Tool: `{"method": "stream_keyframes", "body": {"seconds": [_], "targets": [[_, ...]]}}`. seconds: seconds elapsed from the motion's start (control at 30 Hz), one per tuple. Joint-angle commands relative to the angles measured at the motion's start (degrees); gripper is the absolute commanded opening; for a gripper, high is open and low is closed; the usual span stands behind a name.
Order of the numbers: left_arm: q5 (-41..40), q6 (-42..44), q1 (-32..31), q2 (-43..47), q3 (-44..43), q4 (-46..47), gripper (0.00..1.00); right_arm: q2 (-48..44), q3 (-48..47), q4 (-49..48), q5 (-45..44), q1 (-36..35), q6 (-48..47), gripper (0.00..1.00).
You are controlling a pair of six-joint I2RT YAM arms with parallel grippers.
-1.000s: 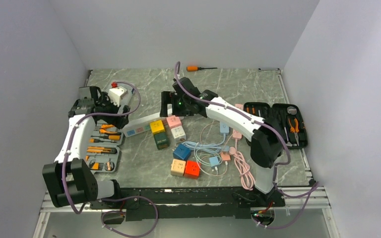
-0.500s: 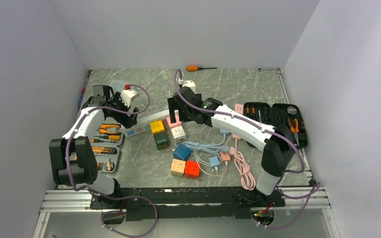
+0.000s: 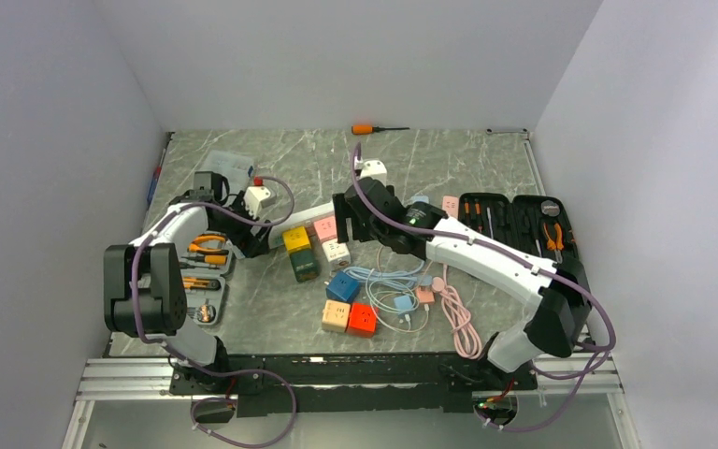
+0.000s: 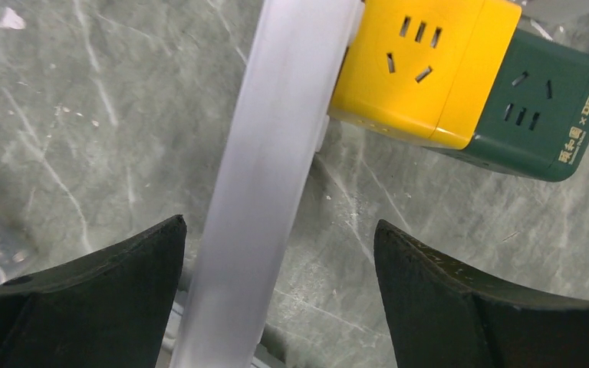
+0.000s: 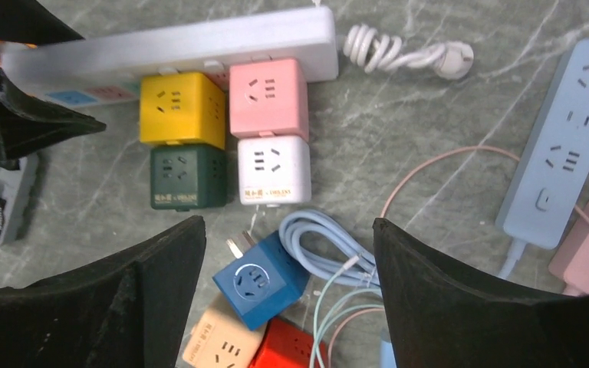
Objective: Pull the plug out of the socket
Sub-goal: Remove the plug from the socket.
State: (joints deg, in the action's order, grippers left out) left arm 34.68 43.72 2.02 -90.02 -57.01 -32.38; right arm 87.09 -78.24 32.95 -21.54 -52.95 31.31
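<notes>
**Hard cubes sitting in a light strip**

The white power strip (image 5: 199, 42) is lying mid-surface, with a yellow cube adapter (image 5: 182, 107) and a pink cube adapter (image 5: 268, 96) plugged into its near side. The left pincer (image 4: 278, 230) is straddling the strip, fingers wide apart. The right pincer (image 5: 287, 226) is hanging above the cubes, likewise apart. The cubes are looking rigid, smooth and light. I'm guessing a squeeze across flat sides suits, with the strip pinned so it isn't lifting.

My left arm (image 3: 170, 224) and right arm (image 3: 486, 254) have white shells, black joints, looping purple cables (image 3: 351, 168) and matte black fingers (image 4: 84, 307).
</notes>
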Motion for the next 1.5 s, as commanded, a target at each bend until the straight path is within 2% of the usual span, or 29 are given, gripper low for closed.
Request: {"method": "stream_keyframes", "body": {"seconds": [0.0, 0.23, 0.4, 0.5, 0.57, 0.6, 0.77, 1.0, 1.23, 1.47], "targets": [[1.7, -0.1, -1.0, -0.2, 1.3, 1.7, 0.88, -3.6, 3.9, -4.0, -0.5, -0.3, 1.1, 0.79], [0.1, -2.1, -4.6, 4.0, 6.5, 4.7, 0.66, -3.4, 7.2, -8.0, 2.5, -0.5, 1.9, 0.75], [-1.9, -4.8, -6.5, 6.9, 9.1, 6.0, 0.46, -1.7, 8.2, -12.4, 6.2, -0.7, 1.5, 0.75], [-3.2, -6.3, -6.8, 8.2, 10.3, 7.6, 0.23, 0.9, 7.6, -15.6, 9.2, -0.8, 0.2, 0.76], [-4.1, -7.6, -6.8, 9.3, 10.9, 8.4, 0.02, 3.6, 6.9, -17.8, 11.2, -1.0, -0.8, 0.76], [-4.6, -8.5, -6.8, 10.0, 11.1, 8.9, 0.00, 4.6, 6.6, -18.6, 12.4, -1.0, -1.6, 0.76], [-4.6, -13.6, -7.2, 13.0, 9.6, 9.0, 0.00, 8.2, 5.8, -22.9, 18.2, -1.0, -4.4, 0.75], [-4.6, -18.3, -8.4, 10.7, -0.4, 3.3, 0.00, 12.4, 3.3, -25.4, 20.9, -1.2, -7.0, 0.77], [-3.1, -17.2, -8.6, 8.7, -5.7, 0.0, 0.00, 18.2, -1.4, -25.5, 22.9, -1.2, -10.3, 0.82], [-1.7, -14.7, -8.7, 9.2, -5.7, -1.7, 0.00, 21.8, -4.9, -25.6, 22.9, -0.9, -13.4, 0.84]]}}
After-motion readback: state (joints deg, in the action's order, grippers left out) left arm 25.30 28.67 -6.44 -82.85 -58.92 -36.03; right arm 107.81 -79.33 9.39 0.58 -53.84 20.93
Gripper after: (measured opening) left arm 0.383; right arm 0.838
